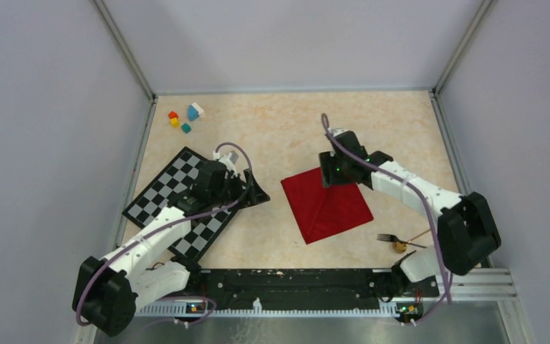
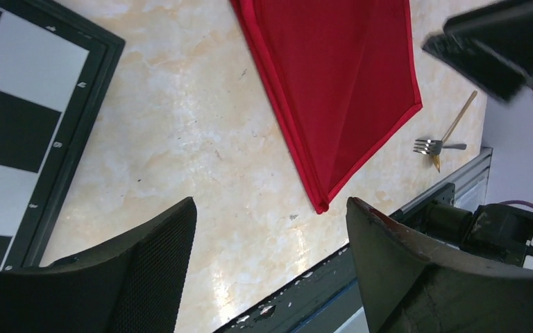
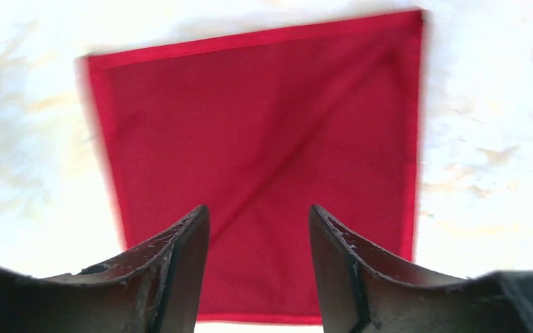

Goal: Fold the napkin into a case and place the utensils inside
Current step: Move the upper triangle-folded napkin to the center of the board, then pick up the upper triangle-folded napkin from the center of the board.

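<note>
The red napkin (image 1: 327, 203) lies flat on the beige table, its layers doubled along the left edge (image 2: 284, 118), with a diagonal crease (image 3: 271, 159). My right gripper (image 1: 334, 174) hovers over its far edge, open (image 3: 258, 211), holding nothing. My left gripper (image 1: 251, 190) stands open (image 2: 271, 208) over bare table, between the mat and the napkin's near corner. The dark fork (image 1: 387, 238) and the gold-bowled spoon (image 1: 402, 247) lie together right of the napkin; in the left wrist view the fork (image 2: 434, 146) lies across the spoon's tan handle (image 2: 459, 115).
A black-and-white checkered mat (image 1: 175, 190) lies under the left arm, its corner (image 2: 21, 118) beside the left fingers. Small coloured blocks (image 1: 184, 118) sit at the far left. A black rail (image 1: 293, 281) runs along the near edge.
</note>
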`<act>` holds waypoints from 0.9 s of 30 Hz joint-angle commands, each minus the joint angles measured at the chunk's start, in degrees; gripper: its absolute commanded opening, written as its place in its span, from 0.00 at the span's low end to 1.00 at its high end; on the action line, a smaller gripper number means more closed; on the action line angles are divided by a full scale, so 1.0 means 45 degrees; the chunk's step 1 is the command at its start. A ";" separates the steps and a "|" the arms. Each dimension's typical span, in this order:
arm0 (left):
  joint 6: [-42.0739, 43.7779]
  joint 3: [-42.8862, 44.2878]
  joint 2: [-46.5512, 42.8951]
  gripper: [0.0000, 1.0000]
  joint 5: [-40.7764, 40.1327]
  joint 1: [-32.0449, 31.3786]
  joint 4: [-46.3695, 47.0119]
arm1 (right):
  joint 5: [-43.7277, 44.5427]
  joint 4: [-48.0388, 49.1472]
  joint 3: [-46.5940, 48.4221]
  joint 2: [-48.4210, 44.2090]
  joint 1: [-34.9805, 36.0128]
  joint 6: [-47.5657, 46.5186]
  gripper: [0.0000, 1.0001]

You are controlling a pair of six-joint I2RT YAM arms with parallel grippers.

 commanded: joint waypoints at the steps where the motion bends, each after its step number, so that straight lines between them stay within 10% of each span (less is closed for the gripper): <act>1: -0.0010 -0.0558 -0.0838 0.84 -0.0339 0.0434 0.0146 | 0.0860 -0.2602 0.0838 -0.1608 0.3071 -0.0858 0.57; 9: 0.0240 -0.0848 -0.1095 0.86 0.0322 0.1459 0.0159 | 0.0425 -0.2726 0.0758 -0.0610 0.6889 -0.0133 0.50; 27: -0.0059 -0.1800 -0.1685 0.86 0.1246 0.2035 0.0454 | 0.1041 -0.1984 0.0702 0.1919 0.7811 0.0906 0.36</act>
